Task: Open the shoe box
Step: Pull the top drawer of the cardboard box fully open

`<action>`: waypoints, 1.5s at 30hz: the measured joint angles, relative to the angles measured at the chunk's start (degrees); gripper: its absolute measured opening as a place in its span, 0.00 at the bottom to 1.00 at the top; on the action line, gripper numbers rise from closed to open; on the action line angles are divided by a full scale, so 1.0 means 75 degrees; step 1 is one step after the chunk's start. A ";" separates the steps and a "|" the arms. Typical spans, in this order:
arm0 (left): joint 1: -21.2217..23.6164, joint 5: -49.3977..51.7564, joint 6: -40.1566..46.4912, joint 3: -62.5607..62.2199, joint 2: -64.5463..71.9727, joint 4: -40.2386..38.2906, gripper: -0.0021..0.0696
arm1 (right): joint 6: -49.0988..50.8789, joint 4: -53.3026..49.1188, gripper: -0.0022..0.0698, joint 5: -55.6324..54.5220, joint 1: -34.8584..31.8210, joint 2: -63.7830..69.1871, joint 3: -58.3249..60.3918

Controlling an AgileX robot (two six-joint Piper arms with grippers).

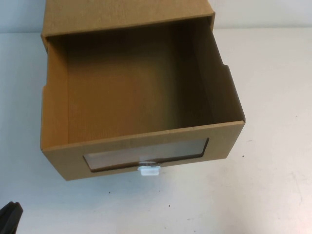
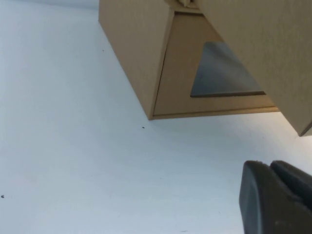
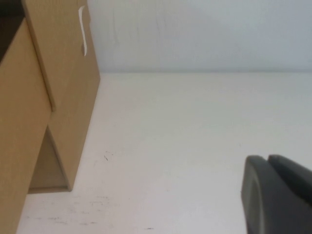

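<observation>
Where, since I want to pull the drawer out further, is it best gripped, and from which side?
Probably pinch the white tab on the drawer front, coming from the robot's side: it juts out below the window, the flat panel's only protrusion. Left gripper sits at the near left; right gripper, shut, is beside the box's right side.

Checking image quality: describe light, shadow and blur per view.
High view: box interior shaded, window glary, left pincer dark at near-left of table. Left wrist view: soft shadow under box, left pincer blurred, shut. Right wrist view: even light, right pincer blurred, shut, beside box's right.
</observation>
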 joint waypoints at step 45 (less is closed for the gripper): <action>0.0000 0.0128 -0.0016 0.0000 0.0000 0.0000 0.02 | 0.0000 -0.0394 0.01 0.1702 -0.0746 -0.4519 0.3470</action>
